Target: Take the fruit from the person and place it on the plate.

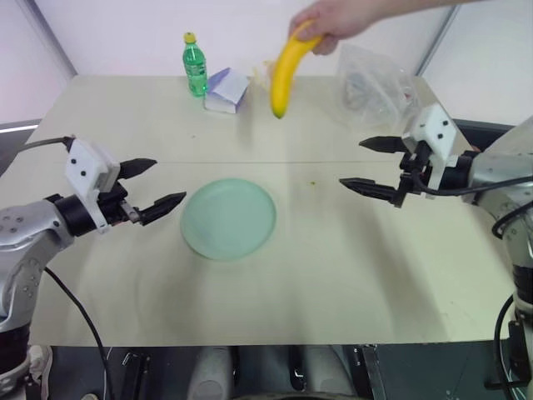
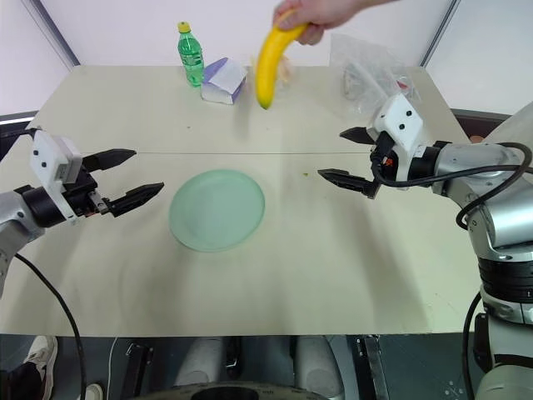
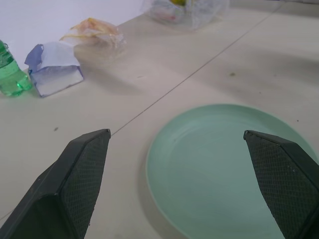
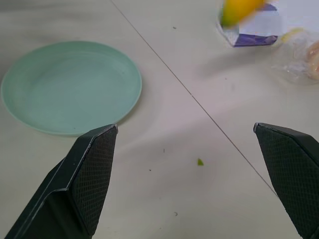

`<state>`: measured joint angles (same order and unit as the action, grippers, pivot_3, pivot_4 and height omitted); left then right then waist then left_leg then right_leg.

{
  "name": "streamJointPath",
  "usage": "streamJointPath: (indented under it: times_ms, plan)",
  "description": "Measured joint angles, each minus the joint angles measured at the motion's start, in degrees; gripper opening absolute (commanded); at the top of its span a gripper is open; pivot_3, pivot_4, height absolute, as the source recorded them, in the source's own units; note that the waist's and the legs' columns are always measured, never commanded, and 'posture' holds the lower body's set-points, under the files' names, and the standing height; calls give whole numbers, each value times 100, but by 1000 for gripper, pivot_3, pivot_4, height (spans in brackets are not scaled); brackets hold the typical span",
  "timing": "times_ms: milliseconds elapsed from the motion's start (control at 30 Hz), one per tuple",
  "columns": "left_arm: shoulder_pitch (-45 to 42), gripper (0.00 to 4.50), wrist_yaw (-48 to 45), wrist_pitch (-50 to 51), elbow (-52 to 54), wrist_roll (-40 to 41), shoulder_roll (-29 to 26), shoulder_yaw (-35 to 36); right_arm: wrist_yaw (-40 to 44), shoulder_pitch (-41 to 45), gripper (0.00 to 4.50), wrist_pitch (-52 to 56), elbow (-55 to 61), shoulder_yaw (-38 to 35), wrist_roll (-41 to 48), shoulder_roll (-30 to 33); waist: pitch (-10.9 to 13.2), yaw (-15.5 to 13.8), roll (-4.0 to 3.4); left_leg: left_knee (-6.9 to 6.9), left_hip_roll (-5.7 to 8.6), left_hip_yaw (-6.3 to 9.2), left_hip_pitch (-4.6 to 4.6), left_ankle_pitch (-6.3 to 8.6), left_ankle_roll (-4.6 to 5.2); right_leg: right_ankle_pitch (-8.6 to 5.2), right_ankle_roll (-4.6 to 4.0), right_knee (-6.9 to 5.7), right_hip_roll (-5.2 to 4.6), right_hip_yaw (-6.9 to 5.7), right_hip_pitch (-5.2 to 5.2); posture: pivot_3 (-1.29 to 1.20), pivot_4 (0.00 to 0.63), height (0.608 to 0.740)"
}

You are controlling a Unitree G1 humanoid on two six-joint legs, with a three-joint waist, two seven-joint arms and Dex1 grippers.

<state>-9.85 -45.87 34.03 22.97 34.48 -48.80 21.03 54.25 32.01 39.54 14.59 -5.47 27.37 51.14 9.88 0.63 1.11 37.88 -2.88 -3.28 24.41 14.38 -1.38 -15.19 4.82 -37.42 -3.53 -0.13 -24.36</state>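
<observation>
Left eye view: curved yellow banana (image 1: 285,73)

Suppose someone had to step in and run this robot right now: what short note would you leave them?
Left gripper: fingers open, holding nothing, hovering beside the plate.
Right gripper: fingers open, holding nothing, on the plate's other side.
Banana: hanging from the person's hand above the far half of the table, tip down.
Plate: bare, between the two grippers.
Done: nothing yet; the fruit is not handed over.
Left: grasp the banana from the hand, probably with the nearer right gripper, and lay it on the plate.
</observation>
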Motion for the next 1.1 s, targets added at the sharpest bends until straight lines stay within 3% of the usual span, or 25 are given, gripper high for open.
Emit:
streamJointPath:
  times_ms: [167,267,433,700,867,1100]
  plan:
    - [-59,4500,-1,0,-1,0,1,-8,-47,-1,4459,9,49,0,49,-8,0,-1,0,0,0,0,0,0,0,0,0,0,0,0,0,0,150,731]
    - [-195,4500,16,-3,-13,-3,22,-10,-334,113,4459,218,37,-58,239,-353,-1,2,1,2,0,1,0,0,0,0,0,-2,0,0,2,0,150,731]
    - [-282,4500,31,-9,-24,-17,110,-244,-2199,1384,4459,1365,-378,-475,667,-2110,-1,53,0,7,-4,3,-3,-2,-3,0,-1,-35,8,5,-10,0,150,731]
    - [-332,4500,217,-12,17,-10,221,-227,-4524,2357,4459,2882,-518,-1178,1194,-4056,-1,3,0,10,0,1,5,-2,-4,-4,-6,-37,-3,0,-12,0,150,731]
    - [-326,4500,261,-12,42,-12,222,-227,-4979,2518,4459,2951,-779,-1177,1182,-4348,-1,13,0,9,0,2,5,-2,-3,-4,-6,-36,-2,-1,-12,0,150,731]
    - [-318,4500,373,12,146,-8,230,-227,-5010,2814,4459,2251,-1660,-961,854,-4451,-1,48,0,8,-1,3,4,-2,-3,-4,-6,-36,0,-1,-13,0,150,731]
